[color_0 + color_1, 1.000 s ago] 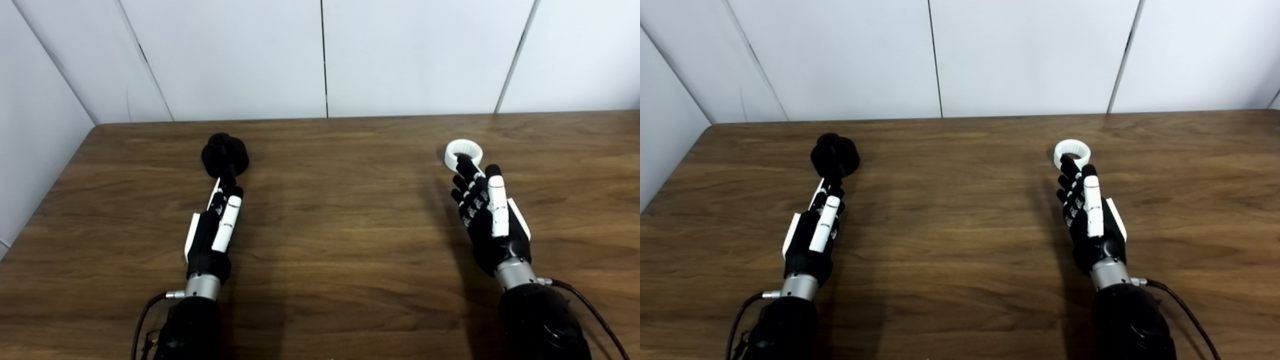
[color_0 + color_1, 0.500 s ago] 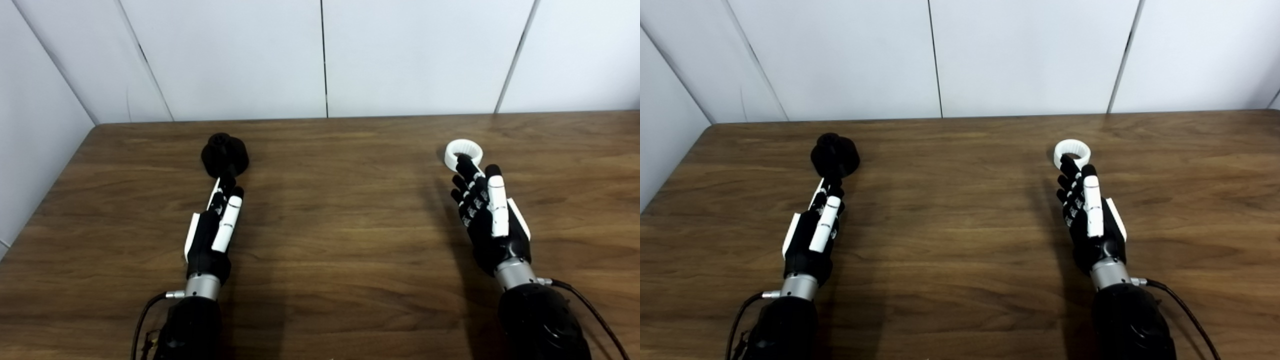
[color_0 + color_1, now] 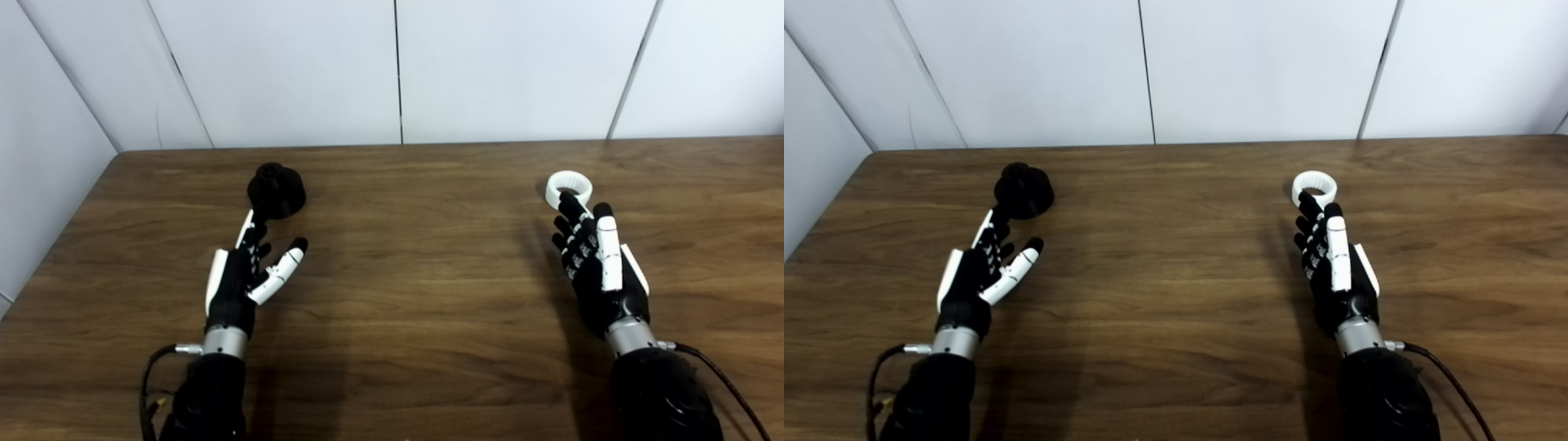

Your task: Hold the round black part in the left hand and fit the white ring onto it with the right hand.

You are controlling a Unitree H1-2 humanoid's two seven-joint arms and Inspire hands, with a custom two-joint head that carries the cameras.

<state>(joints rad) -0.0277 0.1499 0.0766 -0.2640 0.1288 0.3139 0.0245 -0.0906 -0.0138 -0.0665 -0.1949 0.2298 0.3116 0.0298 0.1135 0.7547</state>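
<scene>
Left hand [image 3: 236, 283] open wide, thumb splayed out to side, fingertips right by black part [image 3: 276, 190], holding nothing. Right hand [image 3: 597, 263] open too, fingers straight and close together, tips overlapping near edge of white ring [image 3: 568, 185], no grip on it. One black part, one ring, both on table [image 3: 416, 257] far side, well apart. Ring lies flat, hole facing up; black part's knob points up.

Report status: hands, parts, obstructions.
Left hand open, fingers short of black part. Right hand open, below white ring. Both parts on table; nothing between.
</scene>
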